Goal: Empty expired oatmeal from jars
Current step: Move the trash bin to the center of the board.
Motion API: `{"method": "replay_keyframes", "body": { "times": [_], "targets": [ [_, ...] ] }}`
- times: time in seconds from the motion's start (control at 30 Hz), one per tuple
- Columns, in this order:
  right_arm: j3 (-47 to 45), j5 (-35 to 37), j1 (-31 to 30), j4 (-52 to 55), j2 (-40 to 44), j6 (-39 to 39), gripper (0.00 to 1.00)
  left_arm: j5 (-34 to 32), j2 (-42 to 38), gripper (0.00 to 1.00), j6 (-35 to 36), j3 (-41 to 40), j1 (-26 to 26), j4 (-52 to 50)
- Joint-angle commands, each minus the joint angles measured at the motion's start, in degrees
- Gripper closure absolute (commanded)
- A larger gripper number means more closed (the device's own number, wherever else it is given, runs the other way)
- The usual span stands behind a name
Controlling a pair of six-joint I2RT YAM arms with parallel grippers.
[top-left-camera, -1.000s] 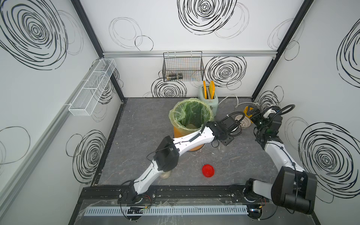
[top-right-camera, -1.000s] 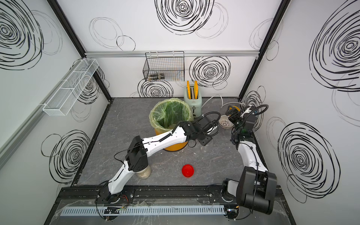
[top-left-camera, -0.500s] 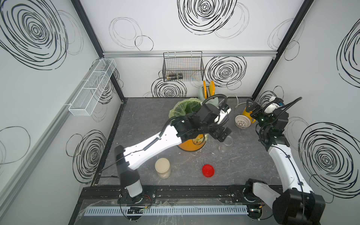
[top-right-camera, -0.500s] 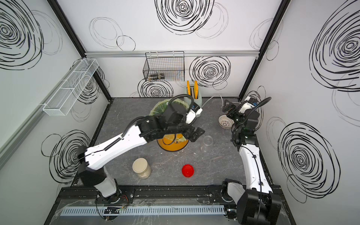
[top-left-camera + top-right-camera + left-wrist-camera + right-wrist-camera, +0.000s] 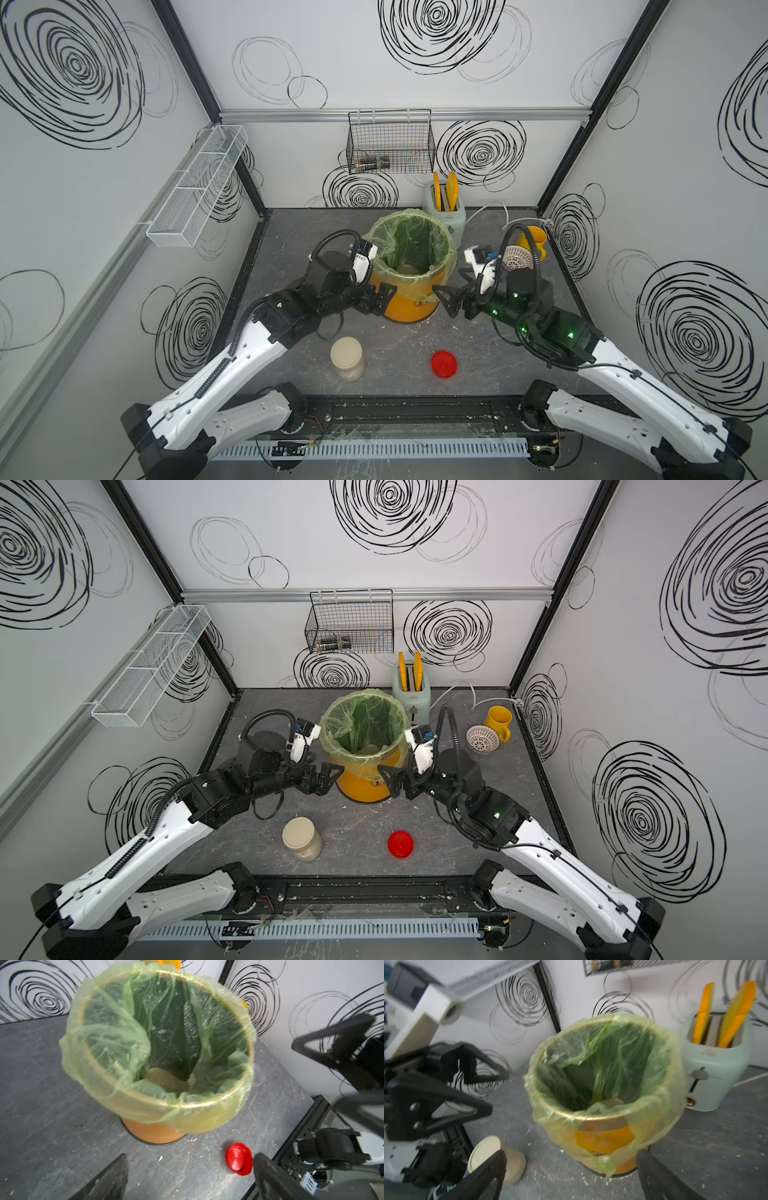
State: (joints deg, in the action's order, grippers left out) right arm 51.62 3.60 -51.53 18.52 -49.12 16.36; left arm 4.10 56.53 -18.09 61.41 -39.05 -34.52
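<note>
Beside bucket [image 5: 405, 309]: left pincer [image 5: 381, 300], right pincer [image 5: 444, 301].

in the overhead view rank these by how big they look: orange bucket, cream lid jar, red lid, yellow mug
Largest to smallest, in a top view:
1. orange bucket
2. cream-lidded jar
3. yellow mug and red lid: these look about alike. The mug stands farther from the camera, so I leave them unranked.

You cannot tell what lies in the black wire basket [image 5: 415, 141] in both top views, and the right wrist view shows the cream-lidded jar [image 5: 481, 1149] blurred and half hidden behind 1 finger [image 5: 488, 1176] of the right gripper [image 5: 571, 1155].
</note>
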Motion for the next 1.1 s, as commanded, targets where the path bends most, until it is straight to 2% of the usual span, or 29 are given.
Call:
{"method": "replay_keyframes", "body": {
  "times": [0.0,0.2,0.37,0.87,1.07],
  "targets": [
    [-0.64,9.16,-6.48,5.06,-2.80,-0.88,0.03,0.70,-2.81,0.04,-1.84,-3.67,1.57,-0.35],
    [-4.03,7.79,-6.70,-1.46,-6.66,-0.44,0.10,-5.01,-5.66,0.04,-3.74,-7.48,2.66,-3.27],
    [-4.34,4.03,-2.62,-6.53,-10.62,-0.89,0.16,-7.49,-4.74,0.04,-4.52,-8.70,2.66,-5.61],
    [-2.06,-1.96,5.06,-16.03,-19.59,-3.10,0.15,-8.28,-6.35,0.04,-7.27,-8.69,2.31,-5.38],
    [0.02,-2.83,9.66,-19.56,-22.90,-5.19,0.13,-9.09,-3.84,0.04,-8.18,-6.34,2.23,-7.87]
  ]
}}
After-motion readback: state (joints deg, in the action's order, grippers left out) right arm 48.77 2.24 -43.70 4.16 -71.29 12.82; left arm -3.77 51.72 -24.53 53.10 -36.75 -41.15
